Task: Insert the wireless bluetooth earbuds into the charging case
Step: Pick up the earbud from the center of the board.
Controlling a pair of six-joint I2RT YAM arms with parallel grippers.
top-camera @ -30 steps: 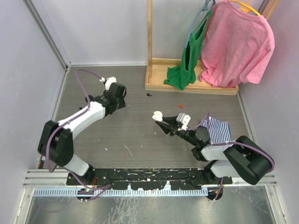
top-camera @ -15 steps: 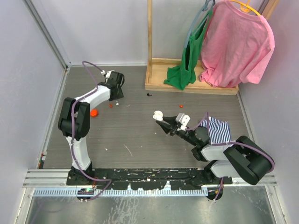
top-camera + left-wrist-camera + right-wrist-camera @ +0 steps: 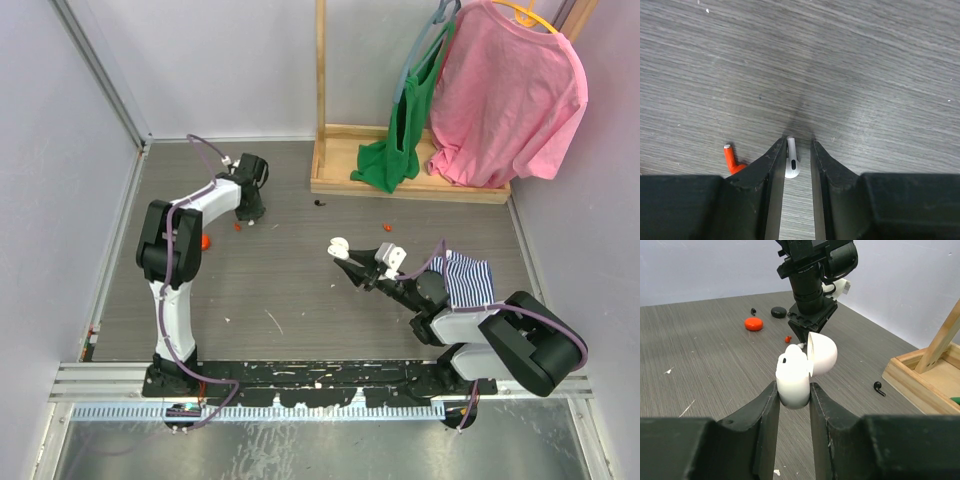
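Note:
A white earbud (image 3: 791,161) lies on the grey table between my left gripper's (image 3: 797,142) fingers. It rests against the left finger, with a gap to the right one, so the jaws stand narrowly open around it. A red earbud (image 3: 731,160) lies just left of that gripper. From above, the left gripper (image 3: 249,214) points down at the table's left half. My right gripper (image 3: 792,387) is shut on the white charging case (image 3: 794,374), held above the table with its lid (image 3: 821,352) swung open. The case (image 3: 338,246) sits mid-table.
A red round case (image 3: 754,323), a black round case (image 3: 779,312) and a black earbud (image 3: 879,388) lie on the table. Another red earbud (image 3: 387,228) lies near the wooden rack (image 3: 410,183), which holds pink and green clothes. A striped cloth (image 3: 468,280) lies beside the right arm.
The left arm came down over the white earbud and narrowed its jaws around it. The right arm and the case have not moved.

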